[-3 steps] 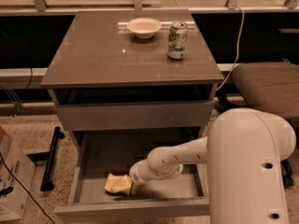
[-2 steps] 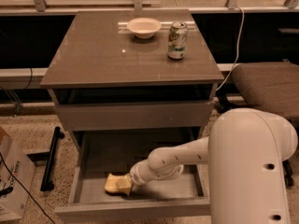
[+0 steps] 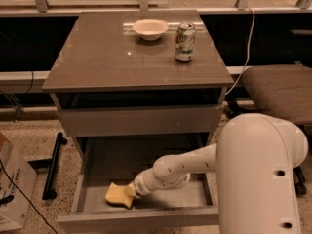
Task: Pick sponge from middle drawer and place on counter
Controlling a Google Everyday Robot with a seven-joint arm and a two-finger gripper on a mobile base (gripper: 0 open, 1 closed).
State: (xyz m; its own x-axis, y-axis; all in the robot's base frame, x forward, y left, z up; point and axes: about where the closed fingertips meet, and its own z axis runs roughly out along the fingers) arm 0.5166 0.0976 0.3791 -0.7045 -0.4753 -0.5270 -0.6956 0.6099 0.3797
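Observation:
The pale yellow sponge [image 3: 117,195] lies on the floor of the open middle drawer [image 3: 141,219], near its front left corner. My gripper [image 3: 130,190] is down inside the drawer, at the sponge's right end and touching it. My white arm [image 3: 180,169] reaches in from the right. The glossy grey-brown counter [image 3: 122,57] is the cabinet top above the drawer.
A white bowl [image 3: 150,28] and a green soda can [image 3: 185,42] stand at the back of the counter. The shut top drawer front [image 3: 139,121] overhangs the back of the open drawer. A padded seat [image 3: 278,89] is to the right and a cardboard box [image 3: 12,189] to the left.
My gripper has pushed slightly left and down against the sponge's right end. The sponge has shifted a little toward the drawer front.

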